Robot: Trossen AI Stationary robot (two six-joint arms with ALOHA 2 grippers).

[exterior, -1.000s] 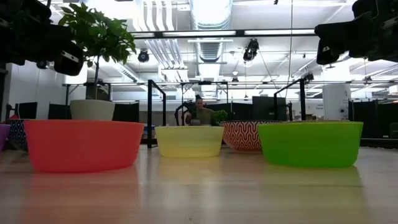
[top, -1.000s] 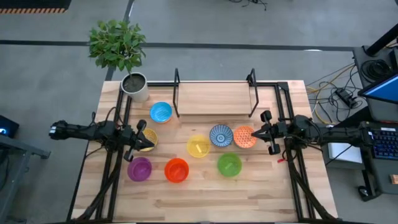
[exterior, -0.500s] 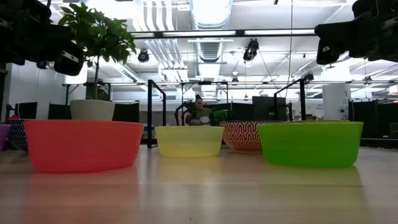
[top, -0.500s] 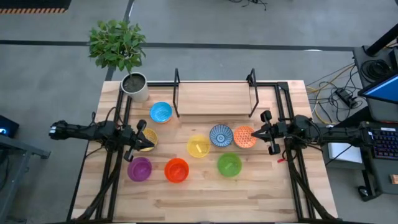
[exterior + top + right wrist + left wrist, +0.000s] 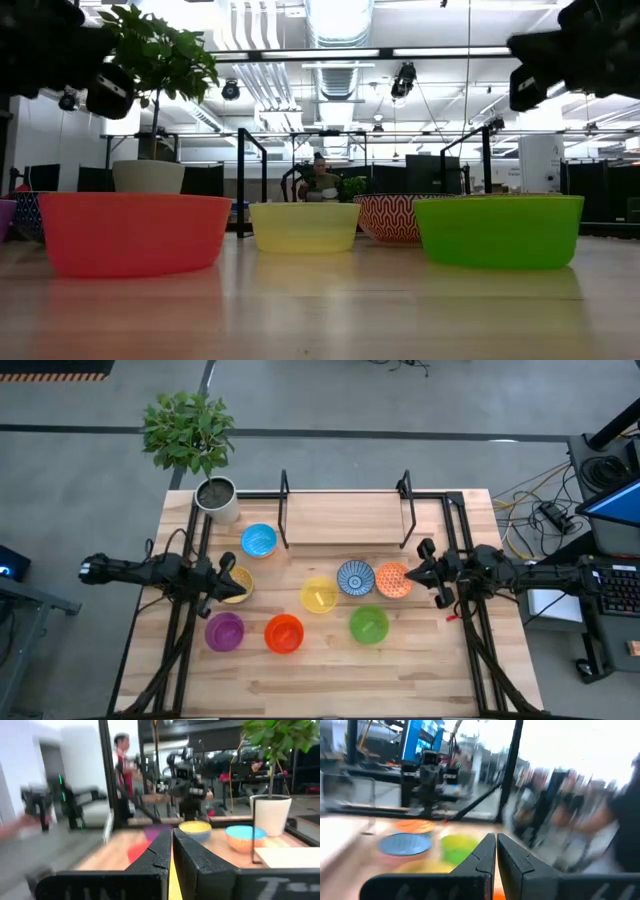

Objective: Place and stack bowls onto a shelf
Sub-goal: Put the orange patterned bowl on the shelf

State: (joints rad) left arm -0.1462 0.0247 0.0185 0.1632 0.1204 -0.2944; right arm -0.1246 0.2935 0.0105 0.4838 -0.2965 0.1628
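We saw the shelf [image 5: 345, 517] standing bare at the back of the bench [image 5: 330, 680]. Eight bowls [image 5: 319, 596] lay in front of it. The left gripper [image 5: 232, 585] hung over the mustard bowl [image 5: 238, 586], the right gripper [image 5: 412, 573] beside the orange patterned bowl [image 5: 392, 580], both with jaws together.

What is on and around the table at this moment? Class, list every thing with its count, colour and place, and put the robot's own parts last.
bowls: eight, all on the table in front of the shelf; light blue, mustard, yellow, blue-white, orange patterned, purple, orange-red, green
shelf: one, light wood, black uprights, table's far edge, bare
plant pot: one, white-grey, far left corner, green plant
table: one, light wood
left hand: shut, over the mustard bowl
right hand: shut, by the orange patterned bowl
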